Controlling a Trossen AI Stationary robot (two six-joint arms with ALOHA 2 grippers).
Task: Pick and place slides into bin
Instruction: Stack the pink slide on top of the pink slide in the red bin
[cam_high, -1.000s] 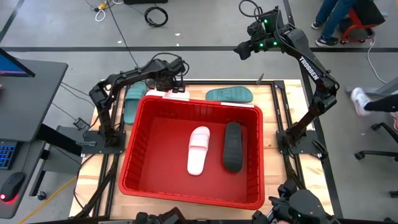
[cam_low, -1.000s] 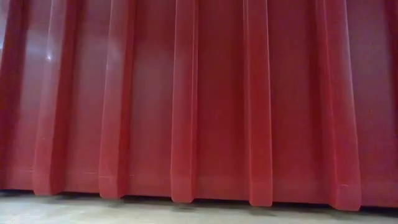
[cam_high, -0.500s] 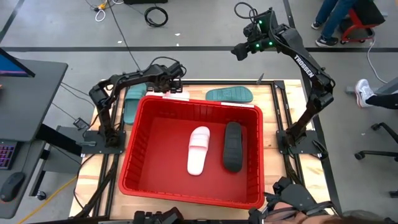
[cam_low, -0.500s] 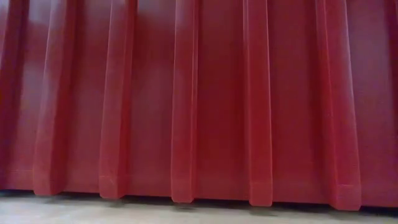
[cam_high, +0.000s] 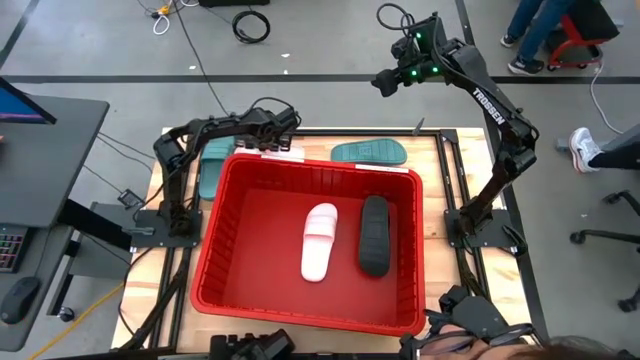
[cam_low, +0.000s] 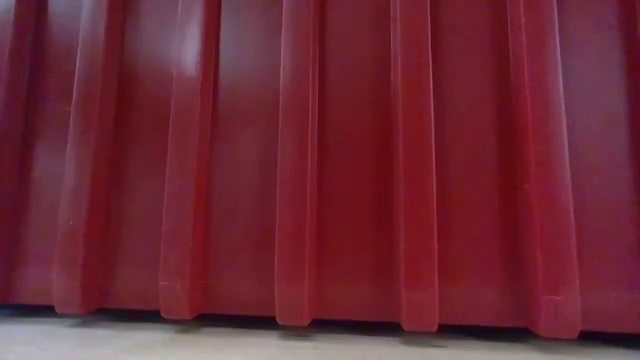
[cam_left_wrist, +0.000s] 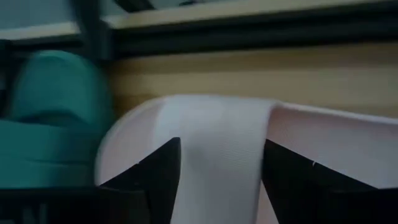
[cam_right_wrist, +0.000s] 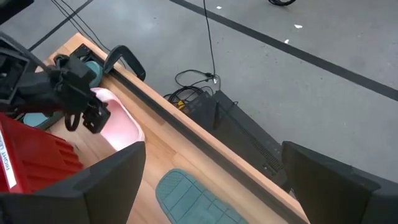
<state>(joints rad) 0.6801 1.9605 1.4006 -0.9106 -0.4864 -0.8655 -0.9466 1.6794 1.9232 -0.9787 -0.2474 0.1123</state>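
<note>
The red bin (cam_high: 225, 250) holds a white slide (cam_high: 320, 240) and a black slide (cam_high: 374, 235) lying flat on its floor. One teal slide (cam_high: 370, 152) lies flat on the table beyond the bin's far rim, and another (cam_high: 214, 165) lies by its far left corner. A second white slide (cam_right_wrist: 121, 124) lies on the table behind the far left corner, mostly hidden in the high view by my left gripper (cam_high: 272, 135). That gripper is closing on it. My right gripper (cam_high: 390, 82) is open and empty, high above the table's far edge. My left gripper has the white slide's strap (cam_left_wrist: 217, 155) between its two fingers (cam_left_wrist: 158, 180), one on each side of the band. It comes slanting down from the near side, across the strap. In the right wrist view the slide still lies with its sole on the table.
The bin's near wall (cam_low: 320, 160) fills the low view. The table's far frame rail (cam_right_wrist: 186, 134) runs just behind the white slide. Cables lie on the floor beyond it, and people's legs show at the far right of the room (cam_high: 560, 30).
My left gripper has gone a little toward the table's left edge along the bin's far rim, its arm drawing in. My right gripper has shifted slightly toward the left, still high. The slides have stayed where they were.
</note>
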